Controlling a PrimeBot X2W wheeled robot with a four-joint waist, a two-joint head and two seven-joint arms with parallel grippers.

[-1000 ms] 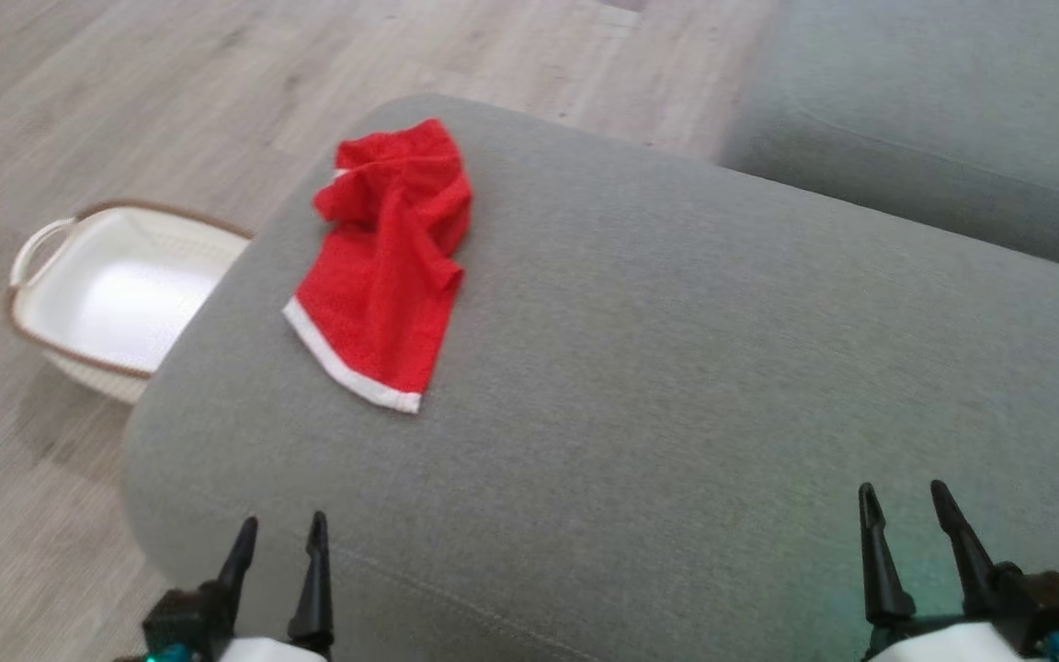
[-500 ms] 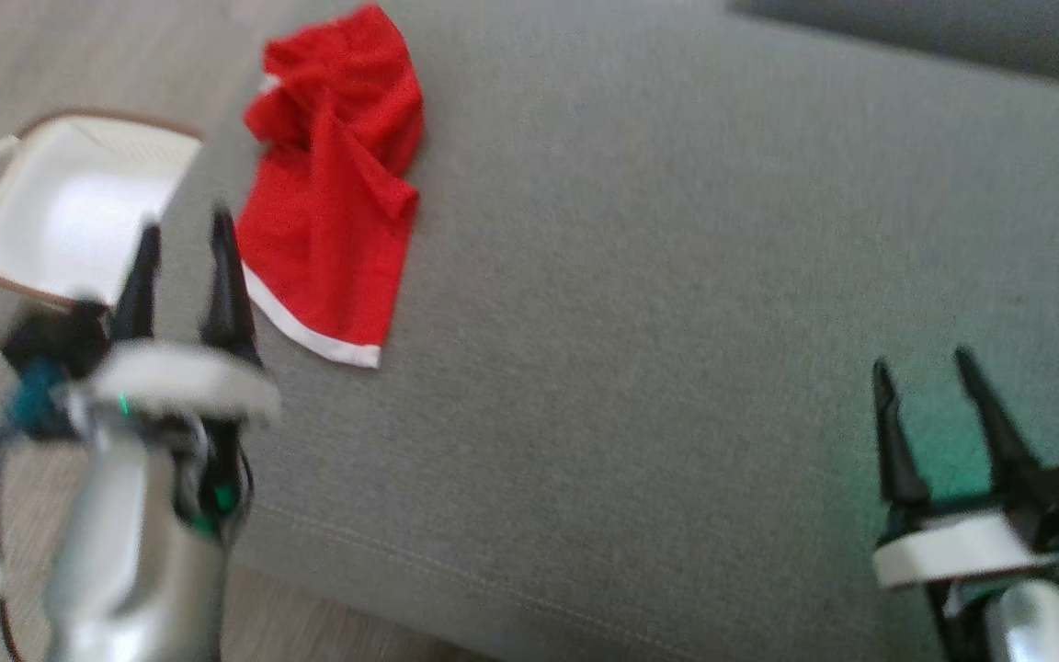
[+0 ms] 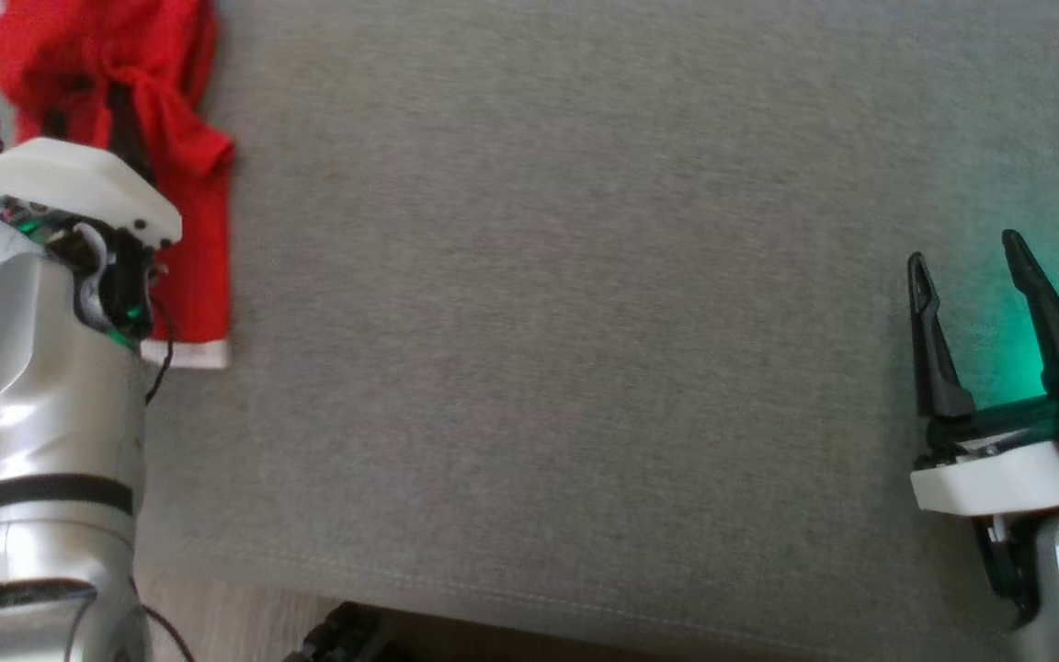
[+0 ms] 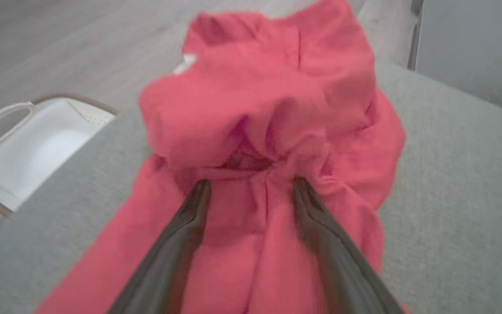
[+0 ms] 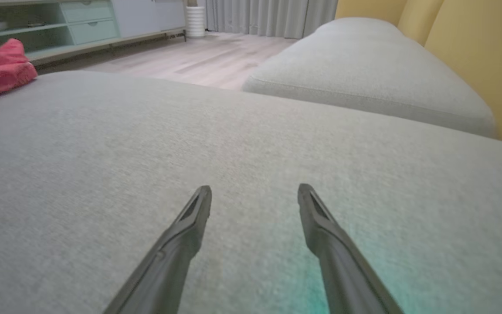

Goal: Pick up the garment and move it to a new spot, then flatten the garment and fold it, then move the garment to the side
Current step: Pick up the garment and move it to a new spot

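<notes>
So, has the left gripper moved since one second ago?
Yes. The left gripper went forward, from the near edge of the sofa cushion to the red garment, open over its crumpled part.

No text, number or brand mark can be read. A white patch (image 4: 184, 64) on the garment (image 4: 268, 100) is too blurred to make out.

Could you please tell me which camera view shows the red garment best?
The left wrist view: the red garment lies crumpled, close and central. The head view shows it partly behind the left arm; the right wrist view catches just an edge, far left.
</notes>
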